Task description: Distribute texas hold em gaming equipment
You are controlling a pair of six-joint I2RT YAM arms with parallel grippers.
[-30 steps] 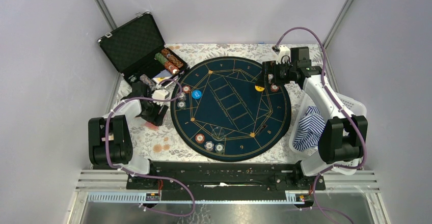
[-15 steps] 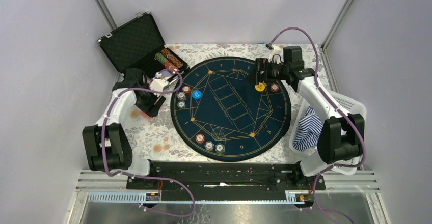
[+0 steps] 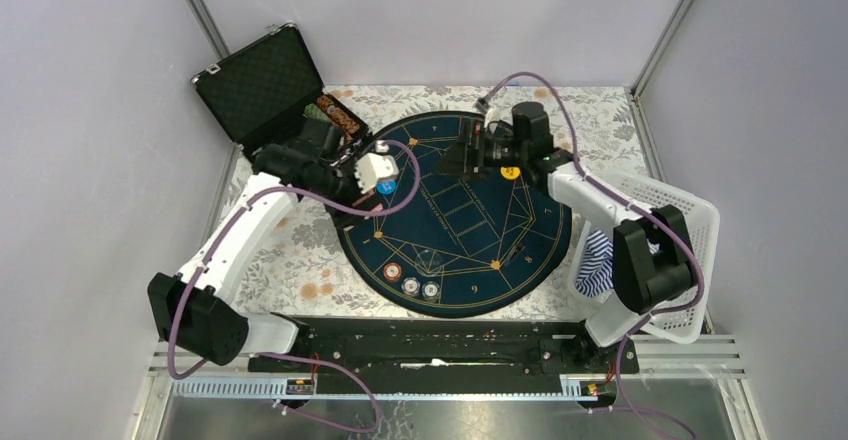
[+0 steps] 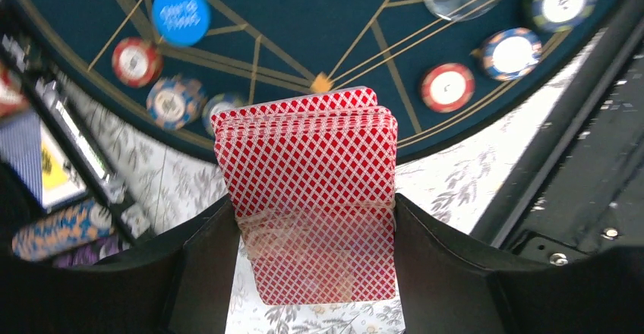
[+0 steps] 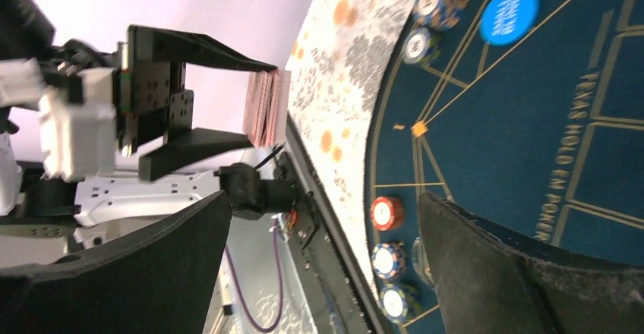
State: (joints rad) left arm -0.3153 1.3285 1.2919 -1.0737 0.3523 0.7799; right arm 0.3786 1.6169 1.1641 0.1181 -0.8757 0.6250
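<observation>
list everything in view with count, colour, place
poker mat: one, dark blue, centre
case: one, black, open, far left
chips in case: rows, orange, green
blue disc: one, mat's left
yellow disc: one, mat's far right
chips on mat: six piles, striped, three by blue disc, three near edge
card deck: one, red-backed, left jaws
basket: one, white, right, holds striped cloth
left arm: jaws shut on card deck
right arm: jaws open above mat

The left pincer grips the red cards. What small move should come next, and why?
Probably the right pincer should ease toward the stack of red-backed playing cards. The left pincer holds that stack over the rim of the round dark blue felt mat, and the right one stands open, facing it.
</observation>
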